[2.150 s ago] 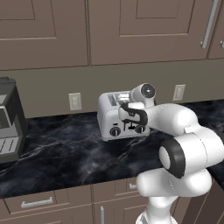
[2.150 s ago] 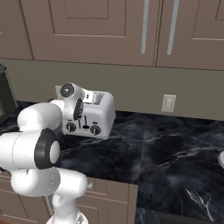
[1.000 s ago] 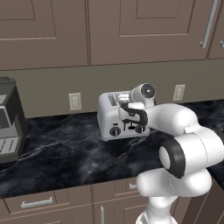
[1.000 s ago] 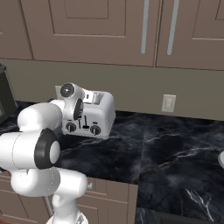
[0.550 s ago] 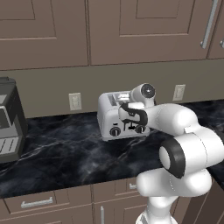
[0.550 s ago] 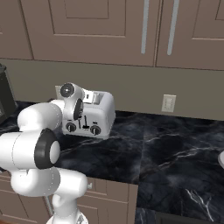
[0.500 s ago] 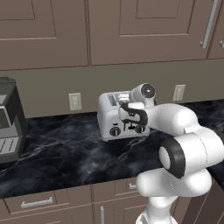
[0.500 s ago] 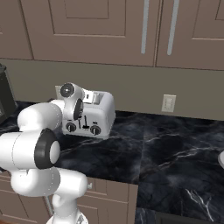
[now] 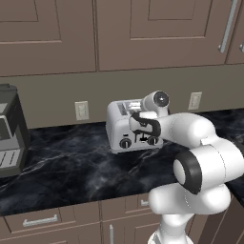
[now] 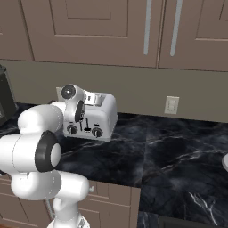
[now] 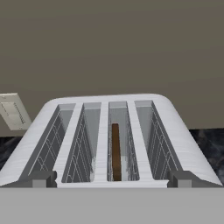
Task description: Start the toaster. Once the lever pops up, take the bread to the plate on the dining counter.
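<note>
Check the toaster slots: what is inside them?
In the hand view, the toaster holds one dark brown bread slice, on edge in the third slot from the left. Other slots show wire guides; the bread's lower end is hidden.

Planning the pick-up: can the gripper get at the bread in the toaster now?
Probably yes: the open gripper sits right above the toaster, and the bread stands in an uncovered slot.

base views flank toaster (image 9: pixel 126 128), hand view close above
</note>
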